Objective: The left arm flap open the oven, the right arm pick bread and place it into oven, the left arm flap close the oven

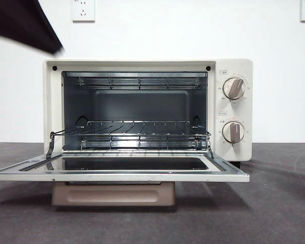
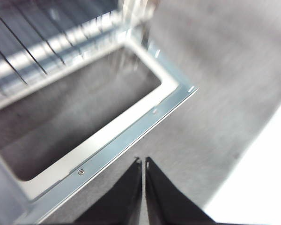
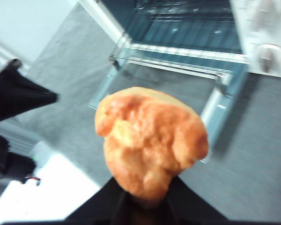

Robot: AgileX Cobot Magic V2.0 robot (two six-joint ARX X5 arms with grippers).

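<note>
The cream-white oven (image 1: 234,71) stands open, its glass door (image 1: 117,165) folded down flat and the wire rack (image 1: 137,133) bare. The golden-brown bread (image 3: 150,138) is out of the front view. It hangs in the air before the open door (image 3: 178,79), with my right gripper (image 3: 145,206) shut on its lower end. My left gripper (image 2: 144,161) is shut on nothing, just off a corner of the door frame (image 2: 131,136). It appears as a black tip (image 1: 28,25) at the front view's top left and as a dark point (image 3: 23,96) beside the door.
Two beige knobs (image 1: 235,87) sit on the oven's right panel. The beige bar handle (image 1: 112,193) hangs below the lowered door. Grey table surface (image 1: 274,203) stretches around the oven, with a white wall behind.
</note>
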